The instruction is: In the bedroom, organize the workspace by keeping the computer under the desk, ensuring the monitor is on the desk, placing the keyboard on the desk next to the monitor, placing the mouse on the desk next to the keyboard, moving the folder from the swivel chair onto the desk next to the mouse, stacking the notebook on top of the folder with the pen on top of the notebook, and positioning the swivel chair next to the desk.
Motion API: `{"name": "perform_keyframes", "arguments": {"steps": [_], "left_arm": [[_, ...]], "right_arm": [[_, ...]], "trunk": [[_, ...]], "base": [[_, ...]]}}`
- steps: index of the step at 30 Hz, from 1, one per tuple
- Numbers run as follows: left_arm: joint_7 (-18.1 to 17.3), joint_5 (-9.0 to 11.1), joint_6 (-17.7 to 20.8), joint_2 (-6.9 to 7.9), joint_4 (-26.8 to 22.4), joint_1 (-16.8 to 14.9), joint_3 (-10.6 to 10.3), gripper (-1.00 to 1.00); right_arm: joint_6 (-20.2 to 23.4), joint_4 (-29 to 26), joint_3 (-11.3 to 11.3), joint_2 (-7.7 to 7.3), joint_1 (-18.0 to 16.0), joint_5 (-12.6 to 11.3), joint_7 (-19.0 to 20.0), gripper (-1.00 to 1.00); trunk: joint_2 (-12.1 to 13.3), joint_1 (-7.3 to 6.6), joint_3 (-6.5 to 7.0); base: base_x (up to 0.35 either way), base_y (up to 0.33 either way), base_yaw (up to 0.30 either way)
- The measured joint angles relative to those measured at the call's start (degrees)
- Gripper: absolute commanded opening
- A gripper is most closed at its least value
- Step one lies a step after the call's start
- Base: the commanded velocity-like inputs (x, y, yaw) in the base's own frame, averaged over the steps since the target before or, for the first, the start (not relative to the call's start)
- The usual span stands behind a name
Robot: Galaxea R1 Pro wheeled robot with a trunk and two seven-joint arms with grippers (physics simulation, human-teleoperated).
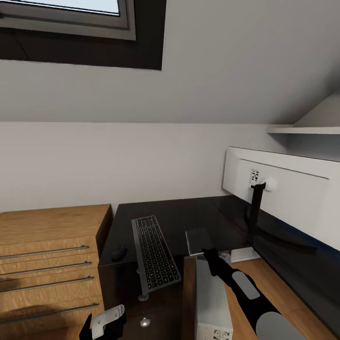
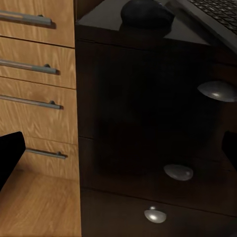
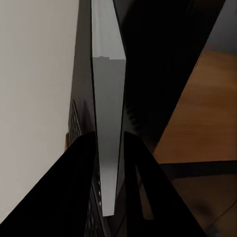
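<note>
1. My left jaws hang low before the dark drawers; I cannot tell their width.
2. My right jaws grip the grey notebook at the tabletop edge.
3. Farther, keyboard, mouse, monitor stand on the tabletop.

A light wood cabinet with four long metal bar handles stands against the white wall. A dark-framed window sits high in the sloped ceiling. A white shelf projects at the far side. Wood flooring shows below.
</note>
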Motion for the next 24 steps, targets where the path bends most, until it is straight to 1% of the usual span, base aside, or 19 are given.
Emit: {"name": "perform_keyframes", "arguments": {"steps": [3, 24], "left_arm": [[0.0, 0.0, 0.0, 0.00, 0.0, 0.0, 0.0, 1.00], [0.0, 0.0, 0.0, 0.00, 0.0, 0.0, 0.0, 1.00]], "right_arm": [[0.0, -0.3, 0.0, 0.01, 0.0, -0.6, 0.1, -1.00], [0.1, -0.4, -0.1, 0.01, 0.0, -0.5, 0.0, -1.00]], "trunk": [[-1.2, 0.66, -0.54], [-1.2, 0.66, -0.54]], "base": [[0.000, 0.000, 0.000], [0.000, 0.000, 0.000]]}}
